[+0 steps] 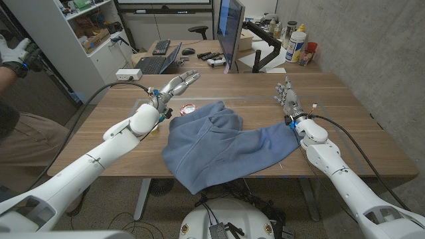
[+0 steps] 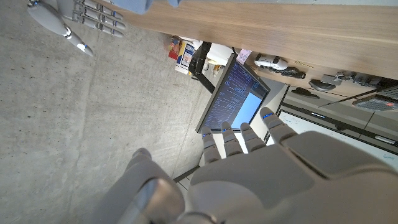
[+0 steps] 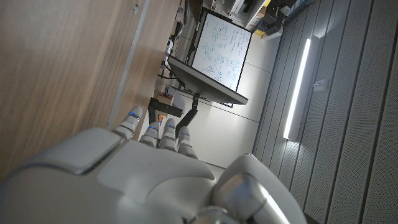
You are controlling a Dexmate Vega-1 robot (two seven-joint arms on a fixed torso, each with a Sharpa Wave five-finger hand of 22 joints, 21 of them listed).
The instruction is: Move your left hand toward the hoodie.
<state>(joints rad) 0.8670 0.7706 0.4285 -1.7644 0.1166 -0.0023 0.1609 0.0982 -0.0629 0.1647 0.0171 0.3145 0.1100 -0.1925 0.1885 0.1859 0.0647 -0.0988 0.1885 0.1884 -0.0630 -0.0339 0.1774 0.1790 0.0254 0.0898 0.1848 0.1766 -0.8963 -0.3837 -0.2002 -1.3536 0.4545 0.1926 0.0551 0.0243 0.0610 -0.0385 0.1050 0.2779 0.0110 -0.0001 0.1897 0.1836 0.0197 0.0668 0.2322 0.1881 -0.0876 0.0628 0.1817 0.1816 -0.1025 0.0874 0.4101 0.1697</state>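
Left hand raised above the wooden table, fingers stretched out and slightly apart, grasping nothing, aimed toward the far side where a laptop and a monitor stand on a second desk. Seen from its own wrist camera, same left hand with fingers extended and apart, nothing between them, the monitor beyond the fingertips. Just beside that hand on the tabletop, a small red and white object, too small to identify. Next to it, the blue hoodie, spread rumpled across the middle of the table, near edge hanging over the front rim, one sleeve reaching out toward the right. Left hand near the hoodie's far left corner but not touching it. Right hand at the end of that sleeve, fingers pointing away and loosely apart, released, wrist just at the sleeve's tip. From the right wrist camera, right hand over bare wood, fingers extended, holding nothing. At far left, a person's gloved hand.
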